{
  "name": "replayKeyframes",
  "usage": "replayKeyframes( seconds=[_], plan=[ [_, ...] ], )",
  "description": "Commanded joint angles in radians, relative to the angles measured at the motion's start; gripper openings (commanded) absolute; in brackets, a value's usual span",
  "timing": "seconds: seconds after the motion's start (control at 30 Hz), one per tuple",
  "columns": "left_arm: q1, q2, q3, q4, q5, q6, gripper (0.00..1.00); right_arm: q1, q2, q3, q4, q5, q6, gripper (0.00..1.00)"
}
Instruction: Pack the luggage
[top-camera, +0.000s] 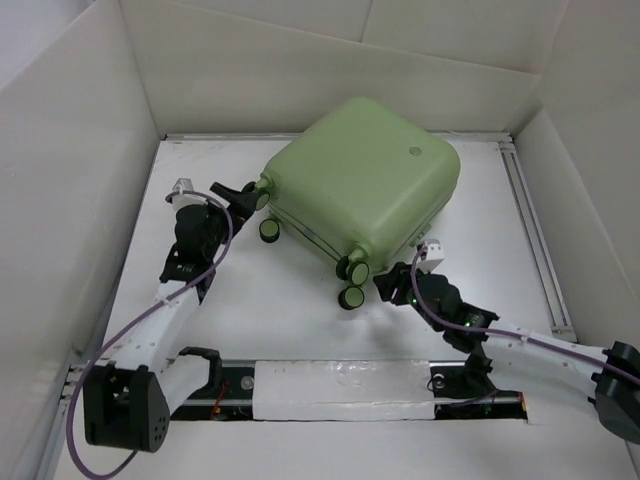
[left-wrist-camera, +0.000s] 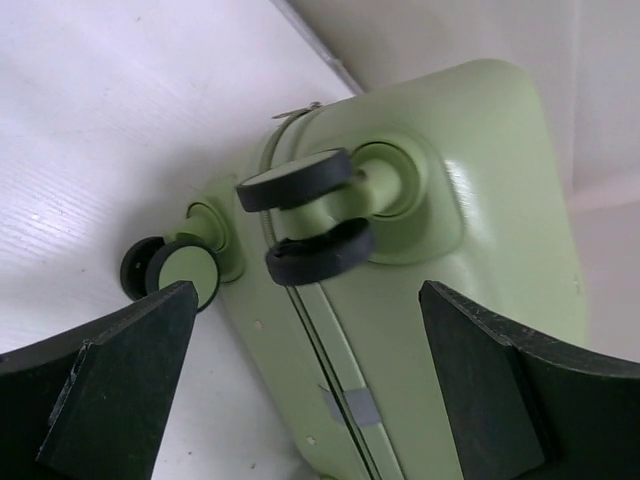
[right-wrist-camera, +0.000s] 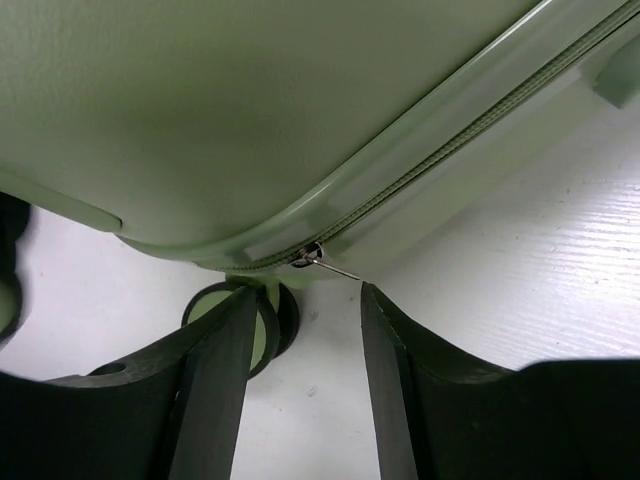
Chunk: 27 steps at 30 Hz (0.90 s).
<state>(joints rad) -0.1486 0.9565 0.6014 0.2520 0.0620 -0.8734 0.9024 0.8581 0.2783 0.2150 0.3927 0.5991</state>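
Observation:
The luggage (top-camera: 365, 185), a pale green hard-shell suitcase, lies closed on the white table, its wheels toward the arms. My left gripper (top-camera: 232, 192) is open at the suitcase's left corner, beside the upper wheel pair (left-wrist-camera: 305, 215); nothing sits between its fingers (left-wrist-camera: 120, 380). The seam with a grey tape patch (left-wrist-camera: 355, 405) runs between them. My right gripper (top-camera: 395, 285) is open at the near right corner, just below the zipper line. The metal zipper pull (right-wrist-camera: 325, 262) hangs free just above its fingertips (right-wrist-camera: 375, 330). A green-and-black wheel (right-wrist-camera: 255, 320) stands behind the left finger.
White walls (top-camera: 70, 200) box in the table on three sides. A metal rail (top-camera: 535, 240) runs along the right edge. A white strip (top-camera: 340, 390) lies between the arms at the near edge. A purple cable (top-camera: 150, 320) loops along the left arm.

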Motion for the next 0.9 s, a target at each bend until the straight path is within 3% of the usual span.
replayKeyframes(
  seconds=[0.0, 0.1, 0.2, 0.37, 0.43, 0.6, 0.73, 0.87],
  plan=[
    [0.011, 0.078, 0.060, 0.073, 0.036, 0.020, 0.92, -0.016, -0.034, -0.014, 0.095, 0.055, 0.039, 0.52],
    [0.011, 0.120, 0.084, 0.062, 0.033, 0.062, 0.92, -0.045, -0.053, -0.027, 0.104, 0.045, 0.008, 0.54],
    [0.011, 0.145, 0.049, 0.179, 0.081, 0.062, 0.93, -0.083, -0.042, -0.027, 0.127, 0.011, -0.022, 0.55],
    [0.011, 0.270, 0.084, 0.230, 0.174, 0.062, 0.93, -0.148, 0.001, 0.005, 0.161, -0.145, -0.110, 0.55],
    [0.011, 0.295, 0.095, 0.259, 0.188, 0.062, 0.88, -0.157, 0.013, 0.025, 0.170, -0.182, -0.154, 0.52],
    [-0.020, 0.329, 0.095, 0.293, 0.187, 0.062, 0.82, -0.157, 0.032, 0.025, 0.201, -0.251, -0.196, 0.44],
    [-0.020, 0.350, 0.113, 0.312, 0.177, 0.062, 0.78, -0.166, 0.053, 0.025, 0.211, -0.252, -0.196, 0.24],
    [-0.020, 0.370, 0.152, 0.322, 0.127, 0.062, 0.73, -0.166, 0.093, 0.025, 0.242, -0.272, -0.184, 0.16]
  ],
)
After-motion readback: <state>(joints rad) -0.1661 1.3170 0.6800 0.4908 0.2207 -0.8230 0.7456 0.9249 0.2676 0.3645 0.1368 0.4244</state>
